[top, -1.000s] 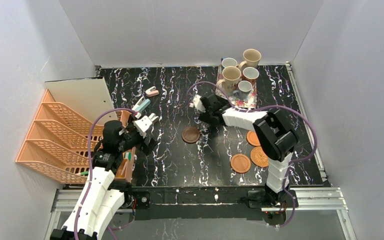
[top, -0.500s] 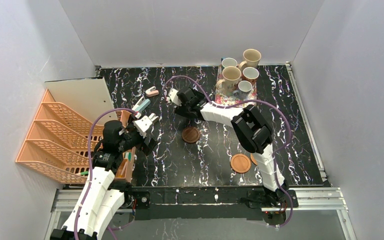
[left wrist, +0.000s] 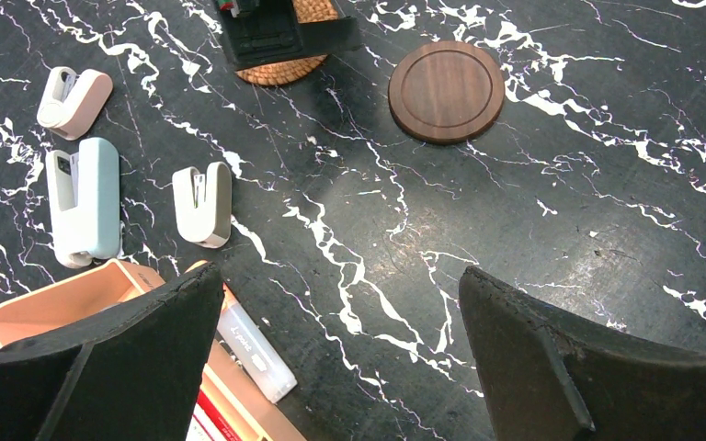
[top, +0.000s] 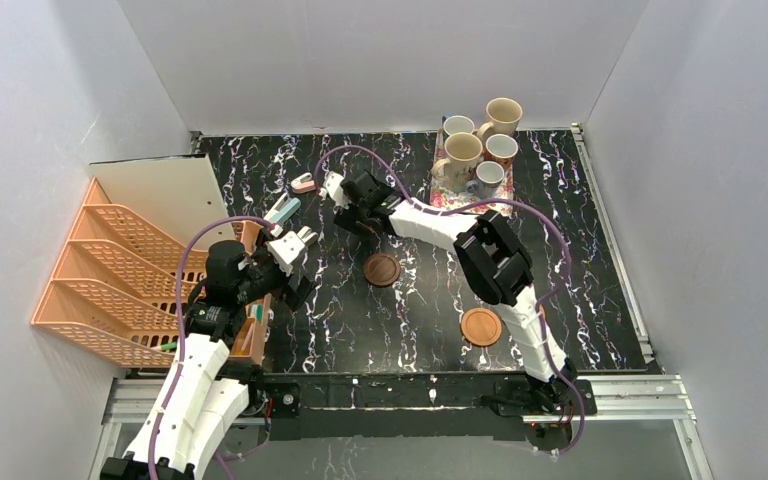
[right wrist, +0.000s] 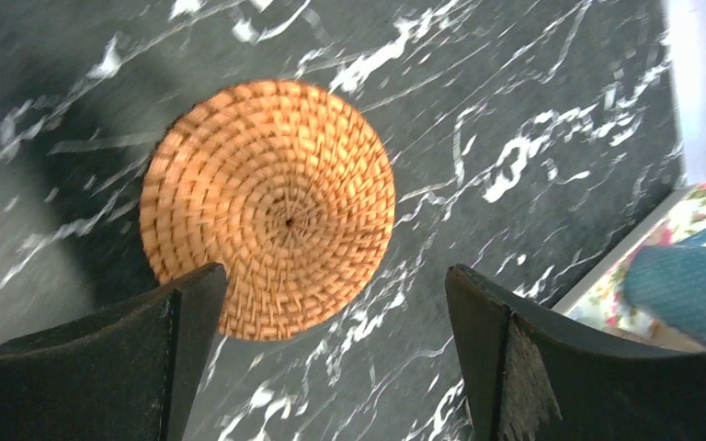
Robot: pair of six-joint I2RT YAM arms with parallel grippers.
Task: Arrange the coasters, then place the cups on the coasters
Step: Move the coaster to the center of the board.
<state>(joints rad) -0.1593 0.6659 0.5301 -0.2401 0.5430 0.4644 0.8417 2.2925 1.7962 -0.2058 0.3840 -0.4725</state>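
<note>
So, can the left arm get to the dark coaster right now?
Probably yes. The left tool is open and only bare table lies between it and the dark coaster; the right arm hangs farther back.

Open bench [top: 410, 320] mid-front
Dark coaster [top: 382, 269] lies centre; staplers [left wrist: 201, 204] crowd the left, cups [top: 463, 152] the back-right corner.

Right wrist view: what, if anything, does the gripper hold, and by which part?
Nothing. The right gripper is open above the woven coaster, which lies flat on the table.
</note>
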